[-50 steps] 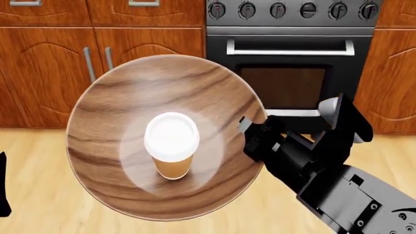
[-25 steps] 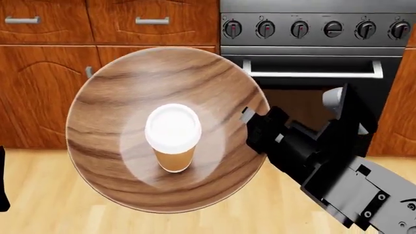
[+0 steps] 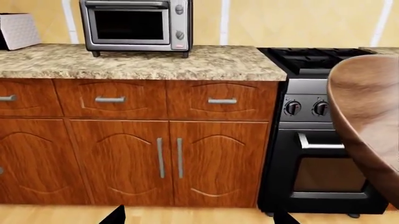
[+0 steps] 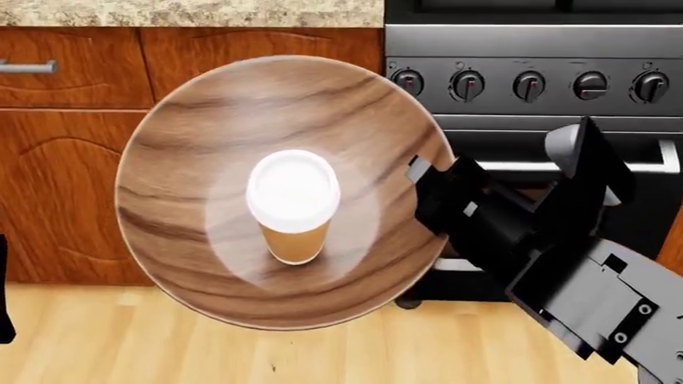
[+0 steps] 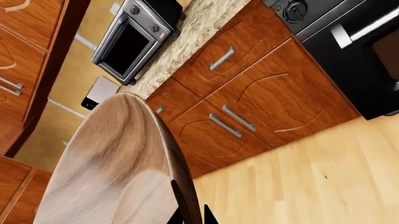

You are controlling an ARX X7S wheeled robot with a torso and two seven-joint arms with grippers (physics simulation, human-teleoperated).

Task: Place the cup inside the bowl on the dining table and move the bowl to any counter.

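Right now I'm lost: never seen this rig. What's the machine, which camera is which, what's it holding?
It is a simulated two-armed wheeled robot, shown through three cameras. The head view looks down over the arms. There the right end effector grips the rim of a wide wooden bowl, carried above the floor, with a lidded paper cup standing inside. The left wrist camera faces the granite counter, where a toaster oven sits, beside a stove. The right wrist camera looks along the bowl's edge. The left end effector barely shows, so its state is unclear.
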